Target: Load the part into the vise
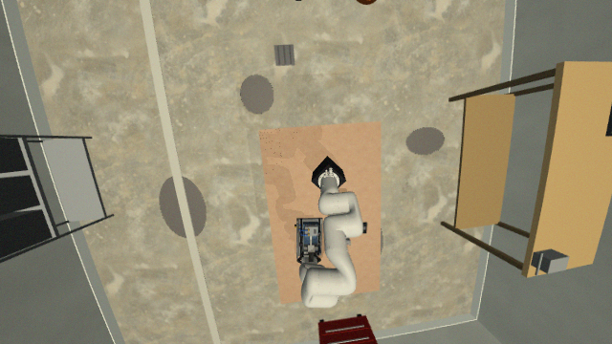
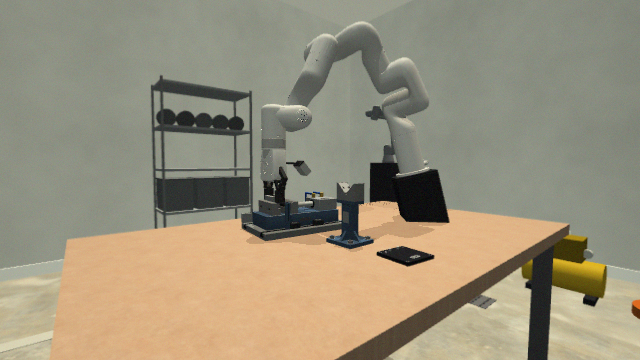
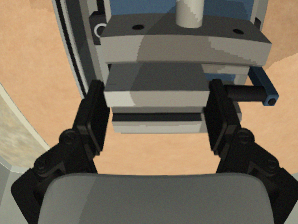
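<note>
The gripper [image 2: 275, 200] [image 3: 158, 118] points down at the vise and is open. Its fingers straddle the ends of the part [image 3: 157, 98], a grey block between the jaws, with a narrow gap at each end. The part's upward face is plain grey, with no milled slot showing. The movable jaw [image 3: 185, 51] stands clear of the part. The fixed jaw [image 2: 269, 207] is on the other side; contact there and with the low bars cannot be seen. The work stop [image 3: 245, 93] points at the part's right end, its tip hidden behind the finger.
The V-block [image 2: 351, 193] stands on a blue post beside the vise, with nothing in it. The infeed plate [image 2: 406, 256], flat and black, lies bare on the table [image 2: 200, 280]. The air cylinder [image 2: 326, 203] is behind the movable jaw. The arm arches over from its black base.
</note>
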Tool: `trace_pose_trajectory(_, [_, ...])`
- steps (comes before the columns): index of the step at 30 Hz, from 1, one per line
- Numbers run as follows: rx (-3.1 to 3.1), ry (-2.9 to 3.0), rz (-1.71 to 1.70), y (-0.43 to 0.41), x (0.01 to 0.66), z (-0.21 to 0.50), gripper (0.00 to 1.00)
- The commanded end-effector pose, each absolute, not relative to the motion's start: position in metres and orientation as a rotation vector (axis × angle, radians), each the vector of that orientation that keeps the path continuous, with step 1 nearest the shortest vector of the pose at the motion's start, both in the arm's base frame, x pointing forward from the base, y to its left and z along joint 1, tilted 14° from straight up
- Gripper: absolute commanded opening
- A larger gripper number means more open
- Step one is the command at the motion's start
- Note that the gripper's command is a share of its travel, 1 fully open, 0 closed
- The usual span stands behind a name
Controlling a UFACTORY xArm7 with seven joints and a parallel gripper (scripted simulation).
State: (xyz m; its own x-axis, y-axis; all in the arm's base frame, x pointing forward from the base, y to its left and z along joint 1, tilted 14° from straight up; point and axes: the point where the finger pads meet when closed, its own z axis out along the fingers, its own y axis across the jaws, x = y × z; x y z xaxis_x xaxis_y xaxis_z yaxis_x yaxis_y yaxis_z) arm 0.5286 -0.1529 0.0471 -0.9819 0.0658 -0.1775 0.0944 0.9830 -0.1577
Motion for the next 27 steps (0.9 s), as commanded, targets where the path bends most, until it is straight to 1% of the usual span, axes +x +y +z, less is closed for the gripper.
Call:
trace_pose_trajectory(1, [0.120, 2.952, -0.247, -0.1530, 0.5301, 0.0489, 0.81])
trace_pose_trajectory(27, [0.120, 2.952, -0.247, -0.1514, 0.5285, 0.0577, 0.81])
